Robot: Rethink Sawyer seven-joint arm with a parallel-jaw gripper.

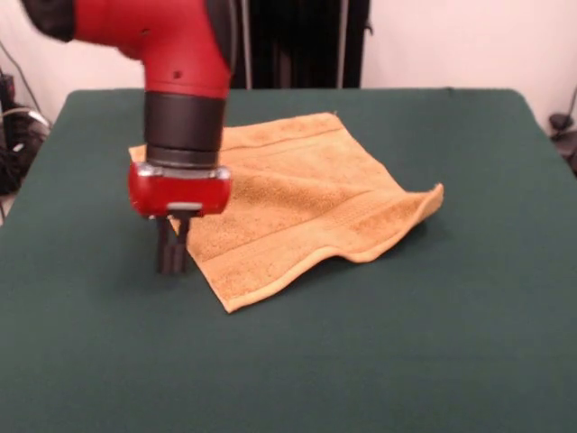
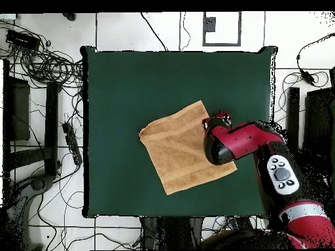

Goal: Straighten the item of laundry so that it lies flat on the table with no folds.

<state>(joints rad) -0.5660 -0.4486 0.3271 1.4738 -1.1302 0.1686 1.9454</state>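
Observation:
The golden-tan towel (image 1: 306, 198) lies spread on the dark green table (image 1: 424, 352), turned like a diamond. Its right corner (image 1: 431, 200) is lifted in a ripple and the front edge waves a little there. The rest lies flat, with border bands showing. My gripper (image 1: 172, 257) slants down from the red wrist, its dark fingers close together with their tips at the table, right at the towel's left edge. They do not pinch the hem. In the overhead view the towel (image 2: 180, 153) sits mid-table and the gripper (image 2: 219, 121) is over its right edge, fingers hidden.
Bare green table (image 2: 131, 85) surrounds the towel on all sides. The red arm (image 2: 262, 147) reaches in from the lower right of the overhead view. Cables (image 2: 46, 65) and dark equipment lie on the floor beside the table. A black stand (image 1: 297, 41) rises behind it.

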